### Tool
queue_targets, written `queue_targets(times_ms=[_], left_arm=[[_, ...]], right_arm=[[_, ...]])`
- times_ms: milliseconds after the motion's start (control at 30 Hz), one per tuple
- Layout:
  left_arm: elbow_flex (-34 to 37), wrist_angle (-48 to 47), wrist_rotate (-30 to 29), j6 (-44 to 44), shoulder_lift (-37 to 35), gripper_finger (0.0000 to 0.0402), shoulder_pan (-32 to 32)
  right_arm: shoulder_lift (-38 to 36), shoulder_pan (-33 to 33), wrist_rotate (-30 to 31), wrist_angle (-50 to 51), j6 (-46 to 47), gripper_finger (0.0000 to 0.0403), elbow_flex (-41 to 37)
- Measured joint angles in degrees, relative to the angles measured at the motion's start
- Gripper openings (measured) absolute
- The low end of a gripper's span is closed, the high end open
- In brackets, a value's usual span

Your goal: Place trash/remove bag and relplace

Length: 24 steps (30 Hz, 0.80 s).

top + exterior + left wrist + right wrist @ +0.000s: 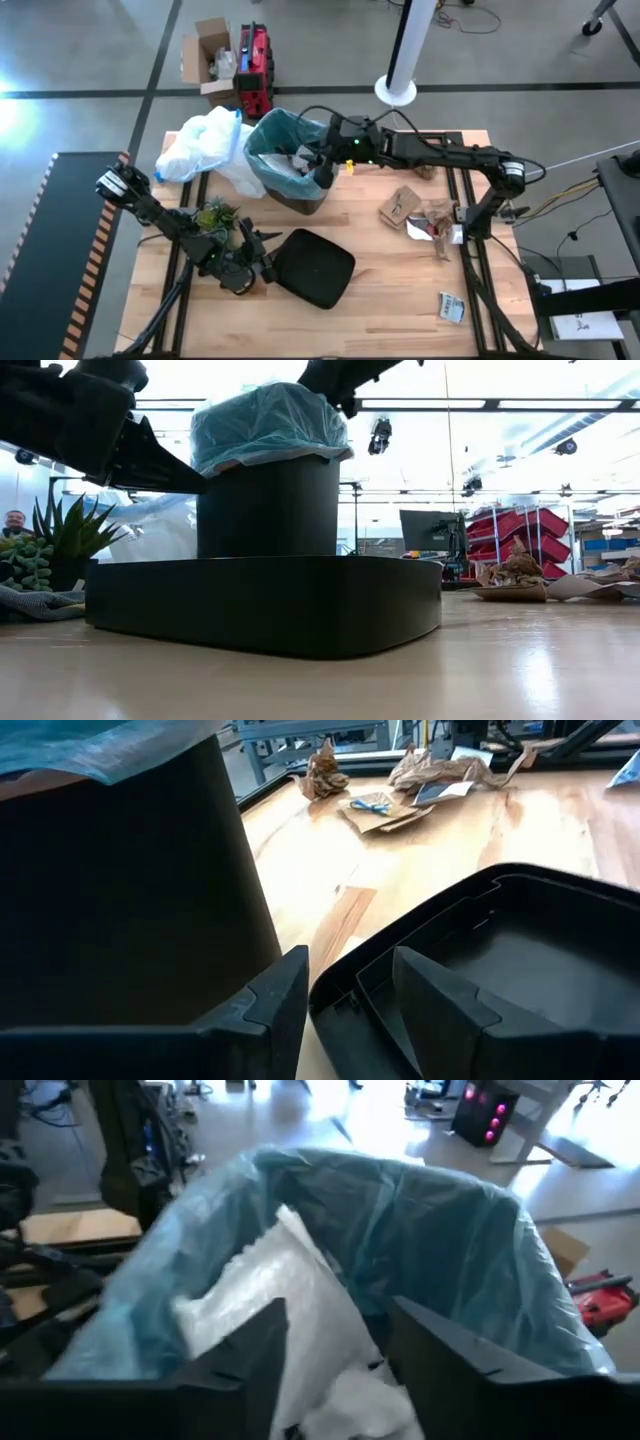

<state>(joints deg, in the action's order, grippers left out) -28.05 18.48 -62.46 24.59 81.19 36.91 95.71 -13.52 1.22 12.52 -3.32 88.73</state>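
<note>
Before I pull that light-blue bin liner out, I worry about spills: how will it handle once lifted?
The bag will likely be floppy: its thin film drapes crinkled over the bin's rim. It probably stays light, holding only a white wrapper and a few other bits of trash that show. It may tear or slip, being thin and glossy.

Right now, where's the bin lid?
In the high view the black lid lies flat on the table's near middle, in front of the bin, with the left gripper at its left edge.
</note>
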Motion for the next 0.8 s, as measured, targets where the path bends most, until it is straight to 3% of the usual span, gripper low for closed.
queue_targets(times_ms=[133,300,467,633,800], left_arm=[[0.0,0.0,0.0,0.0,0.0,0.0128,0.0],[0.1,0.0,0.0,1.0,0.0,0.0121,0.2],[0.4,-0.1,0.0,1.1,0.0,0.0119,0.1],[0.5,-0.2,0.0,0.0,0.0,0.0128,0.1],[0.4,-0.1,0.0,-0.3,0.0,0.0139,0.1]], right_arm=[[-4.4,-0.3,1.2,9.1,0.4,0.0219,0.0],[-13.8,-1.0,14.8,22.4,1.2,0.0243,-2.6],[-24.3,-3.3,25.7,29.6,7.1,0.0255,-10.8],[-30.1,-9.9,25.6,38.4,11.5,0.0262,-19.7],[-30.6,-16.9,24.8,45.2,12.3,0.0262,-26.8]])
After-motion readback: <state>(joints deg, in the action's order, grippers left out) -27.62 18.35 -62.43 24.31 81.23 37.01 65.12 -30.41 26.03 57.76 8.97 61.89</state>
